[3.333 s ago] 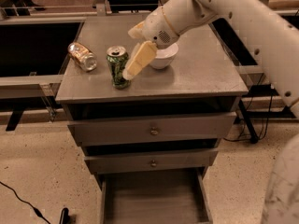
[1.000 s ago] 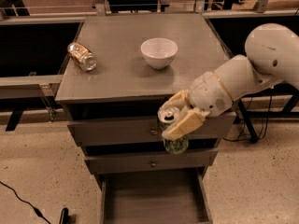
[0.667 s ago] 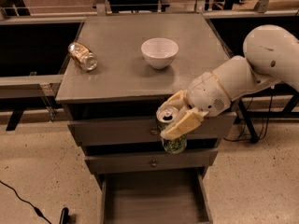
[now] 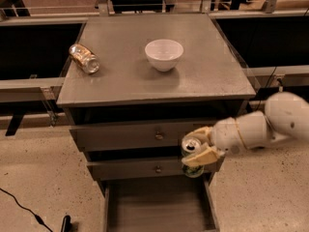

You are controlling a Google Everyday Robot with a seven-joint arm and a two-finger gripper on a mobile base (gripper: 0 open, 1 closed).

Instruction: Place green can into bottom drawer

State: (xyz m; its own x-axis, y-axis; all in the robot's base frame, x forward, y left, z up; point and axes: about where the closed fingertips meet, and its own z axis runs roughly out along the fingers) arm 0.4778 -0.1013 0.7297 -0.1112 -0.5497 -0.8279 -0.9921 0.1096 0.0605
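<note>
Camera view: looks down at the front of a grey metal cabinet [image 4: 120, 83].
Cabinet top: flat, dull grey and scuffed, with a thin clear edge along its right side.
Gripper: the gripper [image 4: 197, 148] hangs at the cabinet's right front, level with the middle drawer [image 4: 145, 169]. Its tan fingers [image 4: 205, 155] are clamped on the green can [image 4: 190, 146].
Arm: the white arm [image 4: 263, 127] reaches in from the cabinet's right.
Green can: held roughly upright with its silver top and tab up. It is in front of the middle drawer's right end and above the bottom drawer [image 4: 154, 204], touching no surface.
Bottom drawer: pulled out at the cabinet's foot, grey floor and low sides showing.
Upper drawers: the top drawer [image 4: 125, 137] and the middle drawer are both closed, each with a brass knob.
On top: a white bowl [image 4: 164, 53] sits upright near the centre. An orange-tan can [image 4: 84, 58] lies on its side at the left edge.
Room: a pale speckled floor [image 4: 38, 173] lies around the cabinet. A black cable [image 4: 21, 208] trails at its lower left. Dark metal rails [image 4: 29, 88] run behind and to both sides.
</note>
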